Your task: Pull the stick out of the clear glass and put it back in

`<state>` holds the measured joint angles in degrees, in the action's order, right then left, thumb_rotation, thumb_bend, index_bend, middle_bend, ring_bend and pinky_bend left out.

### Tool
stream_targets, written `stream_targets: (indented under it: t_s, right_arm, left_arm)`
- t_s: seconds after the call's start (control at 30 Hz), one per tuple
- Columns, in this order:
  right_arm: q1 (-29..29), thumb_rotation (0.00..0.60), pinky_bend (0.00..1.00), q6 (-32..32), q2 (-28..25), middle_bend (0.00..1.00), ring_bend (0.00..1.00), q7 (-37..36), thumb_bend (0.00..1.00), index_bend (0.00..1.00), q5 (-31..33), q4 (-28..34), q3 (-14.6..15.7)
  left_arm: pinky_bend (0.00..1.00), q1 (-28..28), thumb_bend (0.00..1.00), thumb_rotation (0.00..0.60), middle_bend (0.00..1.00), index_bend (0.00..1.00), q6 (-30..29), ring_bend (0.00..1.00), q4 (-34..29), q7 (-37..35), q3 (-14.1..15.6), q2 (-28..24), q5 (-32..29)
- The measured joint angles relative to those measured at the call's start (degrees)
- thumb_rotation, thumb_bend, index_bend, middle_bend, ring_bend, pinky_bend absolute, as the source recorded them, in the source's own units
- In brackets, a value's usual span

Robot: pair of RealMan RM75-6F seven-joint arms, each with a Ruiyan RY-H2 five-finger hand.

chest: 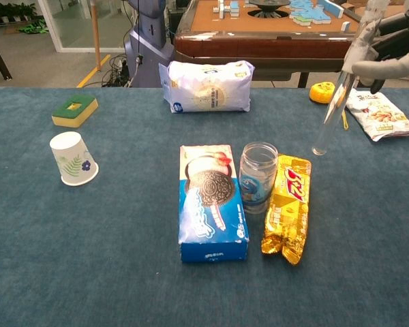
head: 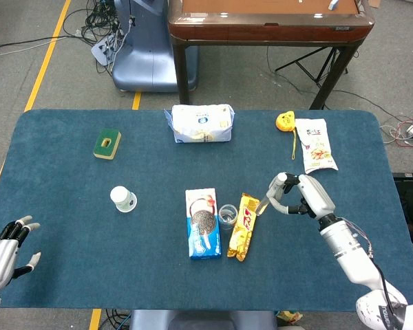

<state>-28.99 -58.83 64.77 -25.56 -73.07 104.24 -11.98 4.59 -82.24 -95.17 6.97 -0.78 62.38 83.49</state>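
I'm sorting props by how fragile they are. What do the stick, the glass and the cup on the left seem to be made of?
Stick: clear glass or hard plastic, since the table shows through it; which one is unclear. Glass: transparent, glossy, with a printed blue band, likely glass. Cup: matt white with a leaf print, probably paper. The right hand holds the stick.

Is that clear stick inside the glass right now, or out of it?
Out. The right hand holds the stick tilted in the air, its lower end right of the glass.
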Motion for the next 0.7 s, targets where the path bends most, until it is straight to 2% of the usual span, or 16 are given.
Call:
stream_targets:
  t_s: [0.1,0.2,0.27,0.5,0.6,0.7]
  right_arm:
    - [-0.15,0.600,0.45,0.42,-0.56,0.64,0.46,-4.66,0.53,0.84,-0.14,-0.05,0.33]
    - [-0.35,0.600,0.45,0.48,-1.02,0.64,0.46,-3.59,0.53,0.84,0.40,0.36,0.64]
    - [-0.44,0.600,0.45,0.34,-1.16,0.64,0.46,-0.19,0.53,0.84,0.93,0.80,0.74]
    - [-0.22,0.600,0.45,-0.16,-0.90,0.64,0.46,24.10,0.53,0.84,1.62,1.65,0.29]
    - [0.08,0.600,0.45,-0.43,-0.62,0.64,0.46,28.82,0.53,0.84,1.06,1.46,-0.07]
    - [0.45,0.600,0.45,-0.97,-0.25,0.64,0.46,27.81,0.53,0.84,0.04,1.06,-0.45]
  left_arm:
    - [0.36,-0.03,0.33,0.600,0.16,0.25,-0.07,0.15,-0.03,0.05,0.04,-0.01,0.11]
    - [0.36,-0.03,0.33,0.600,0.16,0.25,-0.04,0.15,-0.04,0.12,0.04,-0.01,0.06]
    - [0.36,-0.02,0.33,0.600,0.16,0.25,-0.03,0.15,-0.04,0.05,0.03,-0.03,0.04]
    - [0.36,-0.04,0.33,0.600,0.16,0.25,-0.02,0.15,0.01,-0.17,-0.02,-0.09,-0.04]
    - [0.36,0.01,0.33,0.600,0.16,0.25,0.11,0.15,0.02,0.00,-0.02,-0.04,-0.12]
    - [0.36,0.03,0.33,0.600,0.16,0.25,0.13,0.15,0.01,0.10,-0.01,0.00,-0.11]
